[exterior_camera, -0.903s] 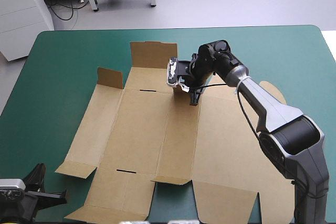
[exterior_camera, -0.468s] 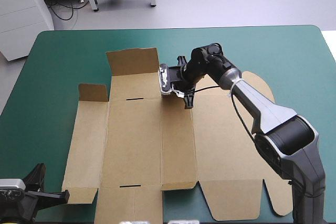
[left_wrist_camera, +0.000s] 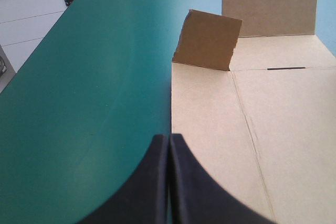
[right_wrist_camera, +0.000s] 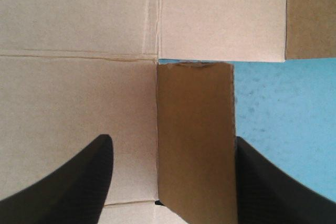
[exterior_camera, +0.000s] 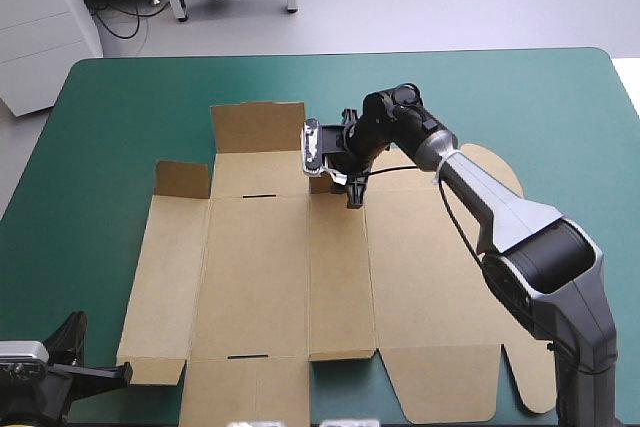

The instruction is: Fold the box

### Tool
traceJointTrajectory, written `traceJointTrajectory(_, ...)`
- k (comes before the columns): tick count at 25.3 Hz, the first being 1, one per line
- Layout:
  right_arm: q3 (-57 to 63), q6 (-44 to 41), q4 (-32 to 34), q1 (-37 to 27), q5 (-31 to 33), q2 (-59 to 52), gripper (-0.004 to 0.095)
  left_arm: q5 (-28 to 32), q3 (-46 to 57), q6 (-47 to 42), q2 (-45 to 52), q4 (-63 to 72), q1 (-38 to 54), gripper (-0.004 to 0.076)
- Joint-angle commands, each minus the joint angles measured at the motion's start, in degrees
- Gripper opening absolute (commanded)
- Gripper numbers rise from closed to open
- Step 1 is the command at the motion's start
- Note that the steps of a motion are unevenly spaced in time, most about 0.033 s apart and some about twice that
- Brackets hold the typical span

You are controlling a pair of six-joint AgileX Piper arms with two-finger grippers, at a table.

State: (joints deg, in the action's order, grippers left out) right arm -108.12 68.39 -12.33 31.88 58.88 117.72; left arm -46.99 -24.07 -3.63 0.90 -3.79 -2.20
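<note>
My right gripper (right_wrist_camera: 172, 140) is open wide, one black finger (right_wrist_camera: 73, 182) on each side of a small end flap (right_wrist_camera: 195, 140); the flap comes up between them, and I cannot make out either finger touching it. From above, that gripper sits over the far end of the box's narrow middle panel, about midway along the table's far side; the box (exterior_camera: 260, 277) is a cut brown sheet lying mostly flat across the middle of the table (exterior_camera: 120, 127), running down to the near edge, with its rounded lid panel toward the right edge. Two other pieces stand up along the sheet's far side: a broad flap (exterior_camera: 258, 127) just left of the gripper, and a smaller corner flap (exterior_camera: 183, 179) nearer the left edge. My left gripper (left_wrist_camera: 169, 139) is pinched to a point and carries nothing; it sits low by the table's near left corner, at the sheet's left border. I judge this an early step, with the far flaps being raised and no walls tucked yet. Next I would bring the right fingers in on the end flap and turn it over its crease; nothing pins the sheet, so it may slide, and pressing the left gripper down on the panel should steady it.
</note>
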Motion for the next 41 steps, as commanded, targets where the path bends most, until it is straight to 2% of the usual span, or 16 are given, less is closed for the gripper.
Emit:
traceJointTrajectory(1,-1.96,-3.43,0.86,0.08,-1.10,-5.11,0.0622,4.37,-1.18,-0.63,0.88,0.15,-0.30,-0.0032)
traceJointTrajectory(4,-1.96,-9.26,3.30,0.08,-1.38,-7.70,0.0554,4.37,-1.18,-0.63,0.88,0.15,-0.30,-0.0032)
traceJointTrajectory(6,-1.96,-14.66,5.19,0.08,-1.90,-9.73,0.0421,4.37,-1.18,-0.63,0.88,0.15,-0.30,-0.0032)
traceJointTrajectory(10,-1.96,-25.90,11.65,-0.02,-2.14,-13.00,-0.0017,4.37,-1.18,-0.63,0.88,0.15,-0.30,-0.0032)
traceJointTrajectory(15,-1.96,-52.82,24.88,-0.13,0.80,-14.74,-0.0006,4.37,-1.18,-0.63,0.88,0.15,-0.30,-0.0032)
traceJointTrajectory(17,-1.96,-61.26,30.12,-0.98,6.24,-14.89,-0.0006,4.37,-1.18,-0.63,0.88,0.15,-0.30,-0.0032)
traceJointTrajectory(19,-1.96,-64.32,30.23,-2.97,11.97,-14.94,-0.0006,4.37,-1.18,-0.63,0.88,0.02,-0.30,-0.0032)
traceJointTrajectory(20,-1.39,-65.33,28.39,-4.37,12.64,-15.21,-0.0006,4.37,-1.18,-0.63,0.88,-0.13,-0.30,-0.0032)
traceJointTrajectory(23,4.91,-64.05,13.84,-12.17,12.63,-20.44,-0.0006,4.27,-1.18,-0.63,0.88,-0.54,-0.30,-0.0032)
traceJointTrajectory(24,6.96,-63.91,12.33,-13.61,12.34,-21.94,-0.0006,4.27,-1.18,-0.63,0.88,-0.54,-0.30,-0.0032)
traceJointTrajectory(27,18.37,-63.63,12.33,-19.06,9.35,-30.35,-0.0006,4.27,-1.18,-0.63,0.88,-0.54,-0.30,-0.0032)
traceJointTrajectory(31,30.84,-63.63,12.33,-22.67,4.37,-41.58,-0.0006,4.27,-1.18,-0.74,0.79,-0.50,-0.30,-0.0032)
traceJointTrajectory(35,39.94,-63.97,12.33,-24.85,3.12,-51.04,-0.0006,4.27,-1.18,-0.50,-0.04,-0.74,-0.30,-0.0024)
traceJointTrajectory(38,44.54,-63.97,12.33,-25.74,3.01,-56.65,-0.0006,4.27,-1.18,-0.24,-0.72,-0.84,-0.30,0.0062)
traceJointTrajectory(41,47.49,-63.97,12.33,-25.74,3.01,-61.38,-0.0006,4.99,-1.18,-0.24,-0.82,-1.85,-0.30,0.0189)
